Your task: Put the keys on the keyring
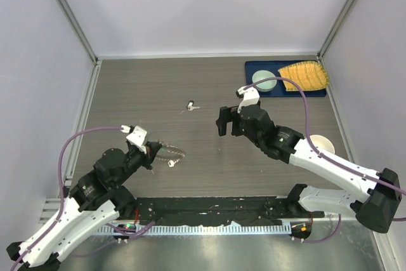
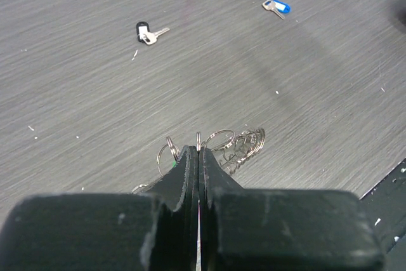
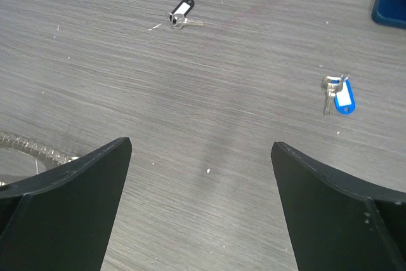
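Care is needed: with the left end effector clamped tight on the bristly grey metal keyring low in its wrist view, the fully spread, empty right end effector should centre over the small blue-headed silver key at mid-right, pinching its plastic head.

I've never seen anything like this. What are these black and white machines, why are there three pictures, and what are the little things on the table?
These are two robots, a left arm and a right arm, each ending in a two-finger gripper. The wide picture comes from a camera overhead. The other two come from cameras on the wrists, looking past the fingers. The left gripper is shut on a keyring crowded with small metal loops. The right gripper is open and holds nothing. On the table lie two loose keys: a black-tagged key and a blue-tagged key. In the far right corner, a blue tray holds a pale bowl.
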`<state>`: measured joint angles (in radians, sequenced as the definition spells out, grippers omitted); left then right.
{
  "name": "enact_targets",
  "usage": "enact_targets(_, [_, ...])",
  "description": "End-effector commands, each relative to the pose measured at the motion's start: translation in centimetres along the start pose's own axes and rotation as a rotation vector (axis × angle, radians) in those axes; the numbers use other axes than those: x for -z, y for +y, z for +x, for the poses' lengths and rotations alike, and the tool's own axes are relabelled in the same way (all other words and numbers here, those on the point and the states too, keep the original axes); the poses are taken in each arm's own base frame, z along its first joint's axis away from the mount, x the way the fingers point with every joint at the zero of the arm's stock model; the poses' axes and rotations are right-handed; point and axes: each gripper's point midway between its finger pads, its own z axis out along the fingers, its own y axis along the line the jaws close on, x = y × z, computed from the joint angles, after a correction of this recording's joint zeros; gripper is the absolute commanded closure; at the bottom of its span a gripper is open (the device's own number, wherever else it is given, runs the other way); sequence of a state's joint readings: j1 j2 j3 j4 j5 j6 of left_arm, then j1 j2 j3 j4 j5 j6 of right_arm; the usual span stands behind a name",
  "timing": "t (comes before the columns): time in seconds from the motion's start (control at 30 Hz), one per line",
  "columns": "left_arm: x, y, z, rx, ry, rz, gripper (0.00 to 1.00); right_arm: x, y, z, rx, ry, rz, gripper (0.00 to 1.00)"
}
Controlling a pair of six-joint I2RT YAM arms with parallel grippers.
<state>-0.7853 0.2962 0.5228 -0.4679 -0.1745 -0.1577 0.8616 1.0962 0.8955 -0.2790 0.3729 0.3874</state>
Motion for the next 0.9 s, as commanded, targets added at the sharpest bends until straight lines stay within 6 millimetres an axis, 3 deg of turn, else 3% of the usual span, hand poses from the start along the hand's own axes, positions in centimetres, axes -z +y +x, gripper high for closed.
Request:
enact_targets(0.0, [1.0,-0.8,-2.6,0.047,-0.076,0.039,1.00,0.9,0.2,-2.7,-0.122,-0.065,0.018,0.00])
enact_targets(0.1, [0.8,-0.7,-2.6,0.046,-0.071,0.034,1.00,1.8,0.9,-4.1,-0.086,-0.134,-0.057,0.00])
enact_targets(0.13, [0.6,-0.6,-2.6,0.045,-0.067,0.027,1.00,1.8,0.6,-3.3,-0.082,-0.139,-0.058,0.00])
enact_targets(0.2, [0.0,-0.6,-2.2,0.035,-0.032,0.015,1.00,2.8,0.6,-4.8,-0.108,-0.233,-0.084,0.00])
enact_targets(0.23, [-0.2,-0.6,-2.2,0.036,-0.023,0.012,1.00,2.7,0.0,-4.4,-0.093,-0.242,-0.069,0.00])
enact_targets(0.37, [-2.2,-0.6,-0.8,0.004,0.057,-0.001,1.00,3.2,-1.0,-5.0,-0.049,-0.272,-0.025,0.00])
enact_targets(0.47, [-3.4,-0.6,-1.3,-0.020,0.053,-0.009,1.00,3.2,-1.4,-5.5,-0.030,-0.285,0.001,0.00])
enact_targets(0.87, [-9.6,-0.5,0.3,-0.051,0.158,-0.036,1.00,2.9,-3.9,-5.2,0.101,-0.287,0.128,0.00])
